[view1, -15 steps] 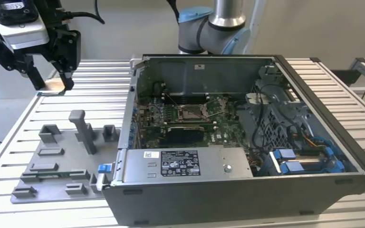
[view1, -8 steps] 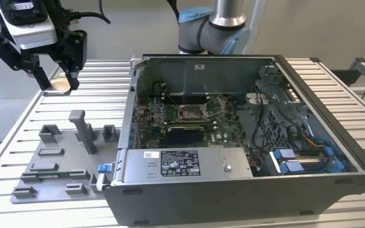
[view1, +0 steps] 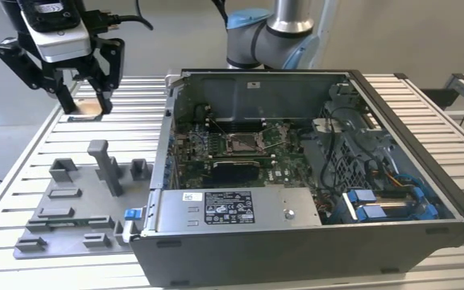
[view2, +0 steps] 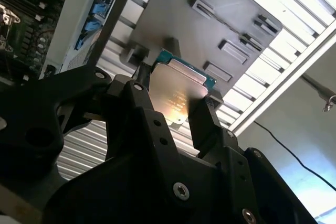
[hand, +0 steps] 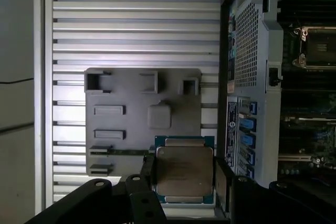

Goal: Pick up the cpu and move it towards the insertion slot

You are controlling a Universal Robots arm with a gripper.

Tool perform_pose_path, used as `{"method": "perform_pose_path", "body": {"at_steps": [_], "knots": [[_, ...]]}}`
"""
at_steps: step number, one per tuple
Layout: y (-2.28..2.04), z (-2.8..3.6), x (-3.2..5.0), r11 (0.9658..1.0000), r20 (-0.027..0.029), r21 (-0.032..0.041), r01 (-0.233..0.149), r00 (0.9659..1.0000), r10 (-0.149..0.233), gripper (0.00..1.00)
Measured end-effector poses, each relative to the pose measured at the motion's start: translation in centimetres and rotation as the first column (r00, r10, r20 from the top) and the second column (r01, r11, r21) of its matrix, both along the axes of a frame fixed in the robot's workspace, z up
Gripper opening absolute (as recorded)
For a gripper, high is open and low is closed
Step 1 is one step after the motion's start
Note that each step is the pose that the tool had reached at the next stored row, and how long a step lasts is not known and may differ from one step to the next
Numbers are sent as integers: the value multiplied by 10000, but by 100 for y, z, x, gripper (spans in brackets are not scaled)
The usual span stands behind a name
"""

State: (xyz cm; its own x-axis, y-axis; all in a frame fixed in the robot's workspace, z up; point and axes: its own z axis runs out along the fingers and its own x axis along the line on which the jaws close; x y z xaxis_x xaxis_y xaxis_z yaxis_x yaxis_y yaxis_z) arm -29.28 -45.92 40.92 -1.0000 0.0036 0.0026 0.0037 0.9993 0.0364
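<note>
Exterior view: gripper [view1: 81,104] raised over the slatted table's [view1: 127,115] far edge, beyond the grey fixture tray [view1: 70,211], well apart from the insertion slot [view1: 243,142] inside the computer case [view1: 296,248]. Both wrist views: jaws clamped on the cpu [hand: 184,170], held clear above the tray.

The exterior view looks down from high in front at the open computer case [view1: 313,181] and grey tray [view1: 79,205]. Both wrist views sit close behind the gripper [hand: 184,177], sharing that tray and case
</note>
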Motion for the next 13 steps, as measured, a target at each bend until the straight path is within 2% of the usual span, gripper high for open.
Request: {"method": "perform_pose_path", "body": {"at_steps": [13], "knots": [[0, 0, 259, 10000, 0, -1, -1, 10000, 1, 0]]}}
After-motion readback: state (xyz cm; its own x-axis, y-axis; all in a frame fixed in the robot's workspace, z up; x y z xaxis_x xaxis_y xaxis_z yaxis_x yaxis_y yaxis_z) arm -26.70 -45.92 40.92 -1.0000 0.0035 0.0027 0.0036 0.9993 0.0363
